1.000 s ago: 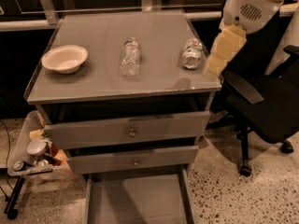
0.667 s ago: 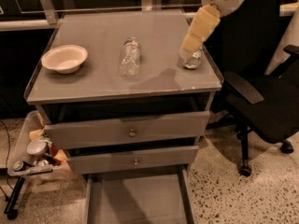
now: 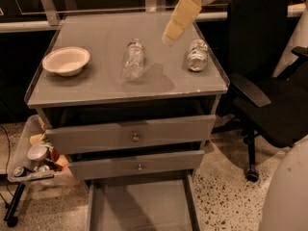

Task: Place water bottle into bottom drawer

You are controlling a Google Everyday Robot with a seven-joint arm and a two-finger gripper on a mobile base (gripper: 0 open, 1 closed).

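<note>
Nearest the camera, the bottom drawer (image 3: 139, 207) stands pulled out at floor level. Its flat grey floor is bare and thin side walls run along each edge. To its left a light-coloured bin (image 3: 30, 150) holds mixed clutter, and a pale rounded shape (image 3: 288, 191) fills the lower right corner.

Above the open drawer are two shut grey drawer fronts. The lower front (image 3: 137, 164) and the upper front (image 3: 132, 134) each carry a small round knob.

On the cabinet top (image 3: 96, 88) a pale bowl (image 3: 66, 60) sits toward the left edge. The water bottle (image 3: 133, 59) lies on its side near the middle of the top, lengthways front to back, well apart from the bowl. To the right, close to the top's right edge, lies a shorter labelled container (image 3: 197, 55).

The gripper (image 3: 169, 38), yellowish and slanting down from the upper right, hangs over the far part of the top. Its tip is in the air between the water bottle and the labelled container. It is above the bottle, to its right and a little farther back, and touches neither thing. It holds nothing, and I cannot tell whether it is spread or closed.

A black office chair (image 3: 267, 88) stands to the right of the cabinet.
</note>
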